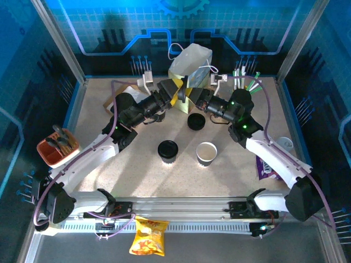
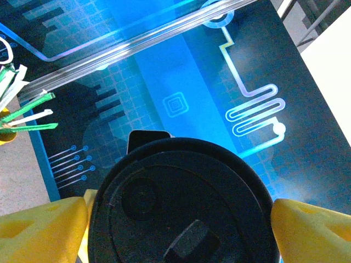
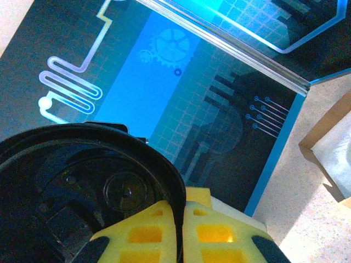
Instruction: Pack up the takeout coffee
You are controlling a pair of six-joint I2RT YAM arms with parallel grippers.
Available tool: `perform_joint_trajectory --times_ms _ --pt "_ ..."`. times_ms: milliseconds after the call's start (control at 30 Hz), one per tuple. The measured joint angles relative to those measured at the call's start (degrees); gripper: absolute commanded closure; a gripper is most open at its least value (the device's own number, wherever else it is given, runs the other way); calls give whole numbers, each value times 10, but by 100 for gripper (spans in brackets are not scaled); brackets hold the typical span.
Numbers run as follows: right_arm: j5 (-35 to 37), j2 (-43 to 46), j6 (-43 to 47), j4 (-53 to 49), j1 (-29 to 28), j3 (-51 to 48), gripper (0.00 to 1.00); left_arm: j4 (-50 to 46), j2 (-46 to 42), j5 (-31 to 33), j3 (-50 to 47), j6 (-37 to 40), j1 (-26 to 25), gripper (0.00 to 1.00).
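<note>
Near tabletop's (image 1: 137,175) back edge, before white bag (image 1: 193,59), right claw (image 3: 178,222) pinches loose coffee cup (image 2: 181,192) lid by rim; left claw's (image 2: 181,219) fingers (image 2: 49,227) flank lid, grip cannot tell.

Takeout coffee lid (image 2: 181,208): smooth black plastic, semi-matt (faint sheen); fingers (image 2: 44,230): yellow matt plastic.

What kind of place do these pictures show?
Probably a robot test booth staged as a takeout coffee counter: blue circuit-print wall panels, a paper bag and an open paper cup on a speckled table.
</note>
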State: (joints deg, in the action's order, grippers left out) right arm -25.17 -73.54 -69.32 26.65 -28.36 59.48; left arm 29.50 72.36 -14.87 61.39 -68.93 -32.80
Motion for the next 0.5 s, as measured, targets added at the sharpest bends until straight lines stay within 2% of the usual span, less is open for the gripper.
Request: perform_joint_trajectory --times_ms 333,500 --pt "0 -14 -12 24 -3 1 90 8 2 1 0 -17 -1 15" --pt "2 -19 -14 34 -5 3 90 8 4 5 0 -17 0 23"
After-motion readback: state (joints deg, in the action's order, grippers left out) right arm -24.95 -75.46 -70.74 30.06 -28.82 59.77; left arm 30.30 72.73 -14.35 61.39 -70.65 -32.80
